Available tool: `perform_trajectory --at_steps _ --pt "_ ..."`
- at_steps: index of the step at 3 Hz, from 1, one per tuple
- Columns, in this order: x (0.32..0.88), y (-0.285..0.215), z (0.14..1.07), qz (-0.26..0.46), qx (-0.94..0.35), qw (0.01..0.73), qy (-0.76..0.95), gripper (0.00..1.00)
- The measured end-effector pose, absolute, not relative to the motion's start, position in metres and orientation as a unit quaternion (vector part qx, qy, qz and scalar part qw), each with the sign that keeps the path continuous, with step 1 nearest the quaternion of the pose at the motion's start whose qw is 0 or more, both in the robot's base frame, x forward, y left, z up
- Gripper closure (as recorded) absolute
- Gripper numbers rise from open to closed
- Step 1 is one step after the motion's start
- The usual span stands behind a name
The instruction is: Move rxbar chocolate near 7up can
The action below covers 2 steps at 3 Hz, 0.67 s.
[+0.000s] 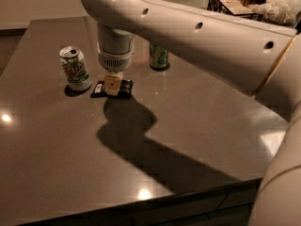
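The rxbar chocolate, a flat black-wrapped bar, lies on the dark table just right of the 7up can. The can is white with green and red markings and stands upright at the left. My gripper points down at a slight tilt from the thick white arm and sits right at the middle of the bar, covering part of it. The bar's two ends show on either side of the gripper. A small gap separates the bar's left end from the can.
A green can stands behind the arm, partly hidden by it. A dark wire basket and a white plastic bag sit off the table at the back right. The table's front edge runs near the bottom.
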<state>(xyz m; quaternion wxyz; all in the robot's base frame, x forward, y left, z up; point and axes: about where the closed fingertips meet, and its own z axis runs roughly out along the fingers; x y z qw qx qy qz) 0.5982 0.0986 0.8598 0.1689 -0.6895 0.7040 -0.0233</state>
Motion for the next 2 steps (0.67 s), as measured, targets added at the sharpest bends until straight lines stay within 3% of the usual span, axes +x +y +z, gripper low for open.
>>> perform_trajectory --at_steps 1,2 --pt "0.5977 0.0985 0.8598 -0.024 -0.69 0.169 0.704 0.0" --pt "0.5977 0.0985 0.8598 -0.024 -0.69 0.169 0.704 0.0"
